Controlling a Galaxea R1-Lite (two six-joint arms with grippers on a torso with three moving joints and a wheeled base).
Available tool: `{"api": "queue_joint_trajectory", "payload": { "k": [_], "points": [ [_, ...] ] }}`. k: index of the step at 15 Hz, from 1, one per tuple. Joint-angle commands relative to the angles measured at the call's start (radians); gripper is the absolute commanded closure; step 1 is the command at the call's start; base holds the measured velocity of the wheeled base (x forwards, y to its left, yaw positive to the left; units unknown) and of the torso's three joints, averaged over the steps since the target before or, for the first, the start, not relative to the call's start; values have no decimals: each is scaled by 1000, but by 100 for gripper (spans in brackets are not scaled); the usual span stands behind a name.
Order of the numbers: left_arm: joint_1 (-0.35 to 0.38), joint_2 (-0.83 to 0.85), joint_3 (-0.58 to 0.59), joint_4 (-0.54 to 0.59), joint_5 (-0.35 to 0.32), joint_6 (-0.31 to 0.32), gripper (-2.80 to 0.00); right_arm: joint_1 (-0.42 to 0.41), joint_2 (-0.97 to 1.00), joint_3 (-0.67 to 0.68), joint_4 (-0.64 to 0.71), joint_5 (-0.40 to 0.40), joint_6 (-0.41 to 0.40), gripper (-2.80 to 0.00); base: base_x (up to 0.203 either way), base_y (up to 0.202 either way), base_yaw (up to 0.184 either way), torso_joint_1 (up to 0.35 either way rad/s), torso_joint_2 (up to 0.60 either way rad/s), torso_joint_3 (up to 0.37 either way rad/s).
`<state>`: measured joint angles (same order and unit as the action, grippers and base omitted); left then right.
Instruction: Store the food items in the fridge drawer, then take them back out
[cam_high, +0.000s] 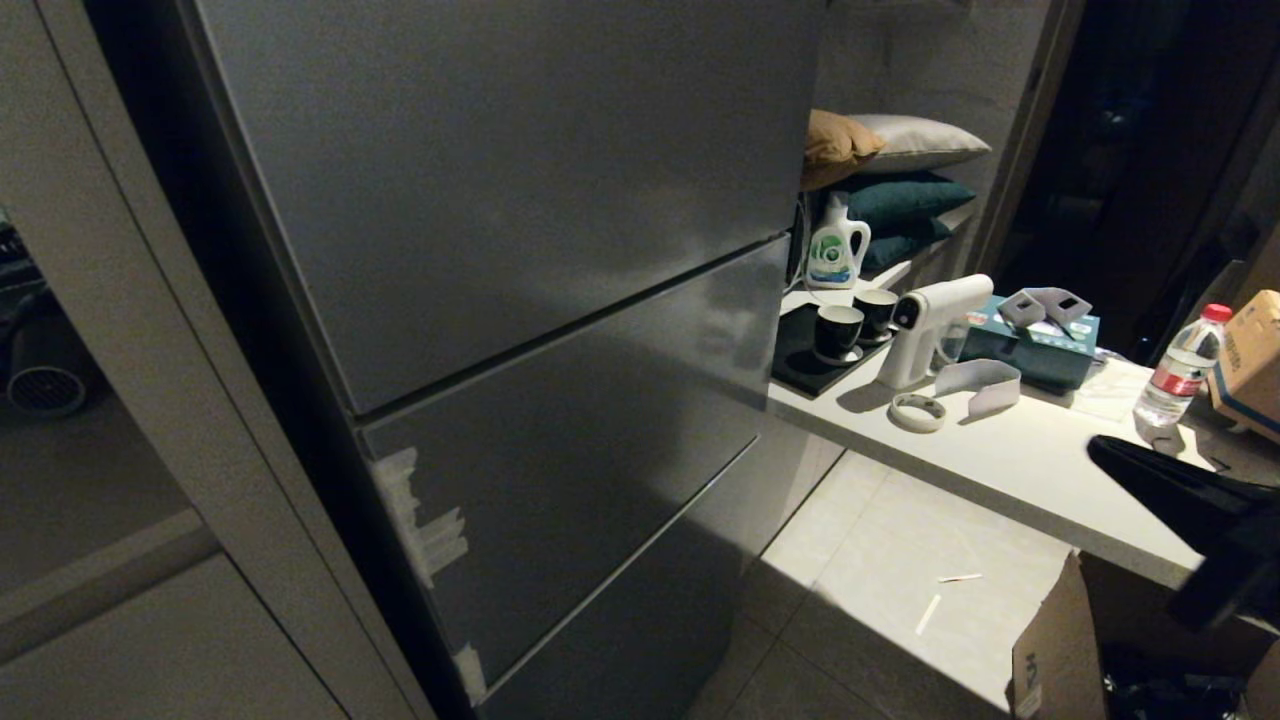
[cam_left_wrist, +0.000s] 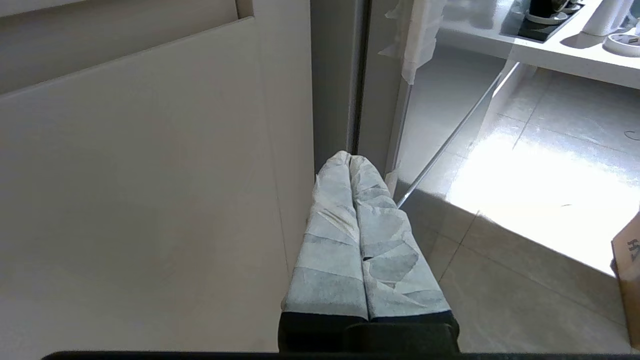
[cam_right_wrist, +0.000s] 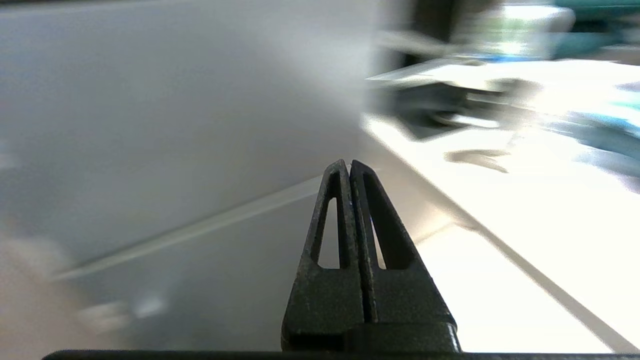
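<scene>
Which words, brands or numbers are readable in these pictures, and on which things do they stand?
None can be read with certainty.
Detergent jug: green label, too small.
Water bottle: red label, too small.
Teal box: print too small.
Cardboard boxes: dark marks, cut off.

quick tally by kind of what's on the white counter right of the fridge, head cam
Cups: 2
Detergent jug: 1
White spray gun: 1
Tape ring: 1
Tissue box: 1
Water bottle: 1
Black tray: 1
Total: 8
No potato-like food is visible on the counter.
</scene>
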<state>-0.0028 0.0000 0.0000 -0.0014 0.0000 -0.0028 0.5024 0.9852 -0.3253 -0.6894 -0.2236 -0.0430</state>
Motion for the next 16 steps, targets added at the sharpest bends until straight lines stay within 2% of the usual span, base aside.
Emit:
{"api": "queue_joint_trajectory", "payload": {
  "k": [1, 3, 4, 5, 8, 13, 16],
  "points": [
    [0, 2, 0, 0, 0, 0, 0, -210, -337, 126, 72, -2, -20, 0, 0, 0, 0, 0, 0, 0],
    [-1, 2, 0, 0, 0, 0, 0, -415, -489, 236, 184, 89, -34, 0, 0, 0, 0, 0, 0, 0],
    [0, 2, 0, 0, 0, 0, 0, -489, -560, 294, 249, 148, -43, 0, 0, 0, 0, 0, 0, 0],
    [0, 2, 0, -1, 0, 0, 0, -529, -623, 321, 329, 187, -49, 0, 0, 0, 0, 0, 0, 0],
    [0, 2, 0, 0, 0, 0, 0, -576, -710, 354, 600, 242, -56, 0, 0, 0, 0, 0, 0, 0],
    [0, 2, 0, 0, 0, 0, 0, -588, -706, 356, 613, 247, -37, 0, 0, 0, 0, 0, 0, 0],
    [0, 2, 0, 0, 0, 0, 0, -588, -706, 356, 613, 248, -54, 0, 0, 0, 0, 0, 0, 0]
  ]
}}
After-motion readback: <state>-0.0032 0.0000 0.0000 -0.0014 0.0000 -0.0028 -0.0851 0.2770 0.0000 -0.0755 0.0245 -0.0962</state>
